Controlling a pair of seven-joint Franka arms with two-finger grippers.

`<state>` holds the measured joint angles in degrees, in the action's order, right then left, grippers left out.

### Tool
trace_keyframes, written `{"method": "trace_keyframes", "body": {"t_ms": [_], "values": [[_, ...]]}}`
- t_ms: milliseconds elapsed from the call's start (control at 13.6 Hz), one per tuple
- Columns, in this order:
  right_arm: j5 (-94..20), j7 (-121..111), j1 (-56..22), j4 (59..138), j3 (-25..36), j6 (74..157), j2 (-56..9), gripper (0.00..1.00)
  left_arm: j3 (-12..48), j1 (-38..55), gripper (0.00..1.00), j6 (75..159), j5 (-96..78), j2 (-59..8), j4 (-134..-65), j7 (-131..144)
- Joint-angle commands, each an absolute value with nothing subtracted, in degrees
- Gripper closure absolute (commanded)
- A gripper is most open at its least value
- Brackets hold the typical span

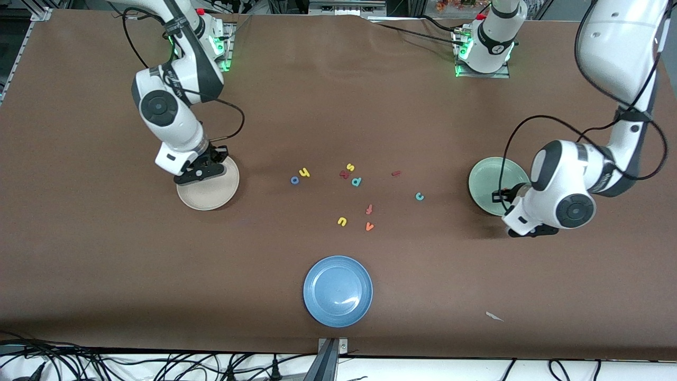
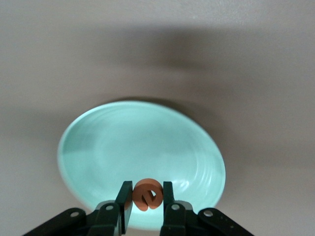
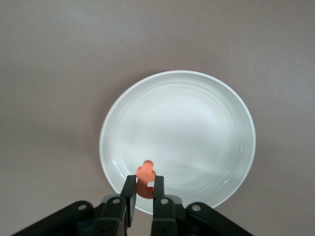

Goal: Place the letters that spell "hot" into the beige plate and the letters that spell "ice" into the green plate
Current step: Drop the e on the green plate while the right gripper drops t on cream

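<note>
worktop is showing a matt brown covering, slightly wrinkled near the bases. green plate is looking smooth and glossy, faint concentric rings catching light. beige plate is reading the same, smooth glazed sheen. blue plate is throwing bright highlights, glossy. orange "e" and orange "t" are looking matt, soft, foam-like. left pincer and right pincer are showing matt black plastic fingers. arm shells are gleaming glossy white.
</note>
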<state>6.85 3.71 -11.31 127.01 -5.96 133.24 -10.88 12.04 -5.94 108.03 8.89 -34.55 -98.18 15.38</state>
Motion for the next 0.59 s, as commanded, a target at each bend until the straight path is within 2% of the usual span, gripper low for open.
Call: {"method": "trace_keyframes", "body": {"t_ms": [0, 74, 147, 221, 368, 515], "values": [[5.4, 1.7, -11.1, 127.9, -5.8, 134.1, -10.8, 0.45, 12.7, -6.5, 0.61, 113.1, 10.5, -33.8, -103.3, 14.5], [5.4, 1.7, -11.1, 127.9, -5.7, 134.1, -10.8, 0.35, 12.7, -6.9, 0.47, 113.8, 10.5, -33.8, -103.9, 14.5], [5.3, 1.8, -11.1, 127.9, -5.7, 134.1, -10.7, 0.23, 12.7, -6.9, 0.29, 113.8, 10.5, -33.7, -103.9, 14.5], [5.2, 1.9, -11.1, 127.9, -5.7, 134.1, -10.7, 0.19, 12.9, -6.8, 0.01, 113.6, 10.4, -33.2, -103.7, 14.5], [5.1, 2.5, -11.1, 127.8, -5.8, 134.1, -10.8, 0.17, 14.0, -5.7, 0.0, 113.1, 9.4, -31.2, -102.9, 15.6], [2.4, 2.7, -11.2, 127.2, -6.0, 134.1, -11.1, 0.17, 17.9, -5.3, 0.0, 113.1, 9.3, -30.8, -100.2, 22.0]]}}
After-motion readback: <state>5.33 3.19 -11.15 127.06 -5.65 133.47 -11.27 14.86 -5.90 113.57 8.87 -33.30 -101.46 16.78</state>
